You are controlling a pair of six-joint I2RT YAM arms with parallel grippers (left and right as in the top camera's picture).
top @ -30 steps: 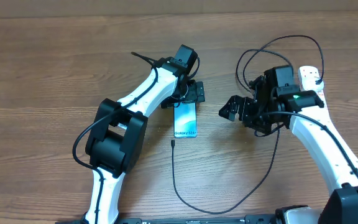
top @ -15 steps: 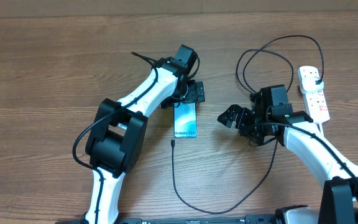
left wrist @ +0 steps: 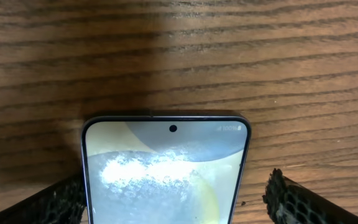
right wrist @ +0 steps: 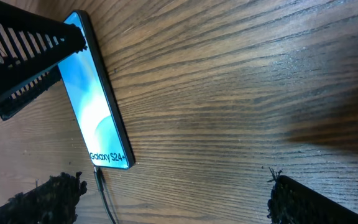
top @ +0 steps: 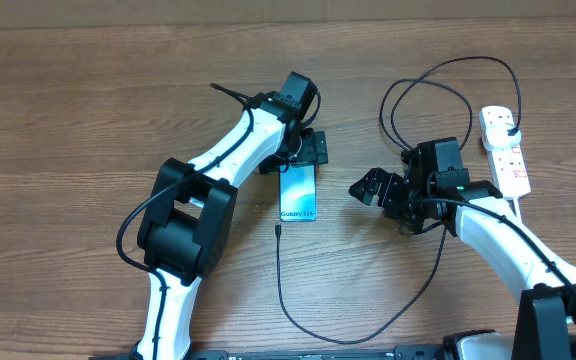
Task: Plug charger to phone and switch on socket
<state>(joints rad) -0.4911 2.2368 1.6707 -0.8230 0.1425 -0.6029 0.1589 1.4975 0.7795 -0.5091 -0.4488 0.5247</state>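
Black left gripper (top: 302,158) astride phone (top: 298,195)

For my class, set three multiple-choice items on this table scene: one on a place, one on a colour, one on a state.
1. Where does the power strip lie?
A. near the right edge of the table
B. between the two arms
C. near the left edge

2. What colour is the charger cable?
A. white
B. black
C. red

3. How does the cable's connector tip stand to the phone?
A. plugged in
B. loose beside its lower end
C. resting on its screen

Answers:
1 A: the overhead view shows the white strip far right.
2 B: it is a thin black line looping over the wood.
3 B: the tip lies on the wood just off the phone's lower corner.
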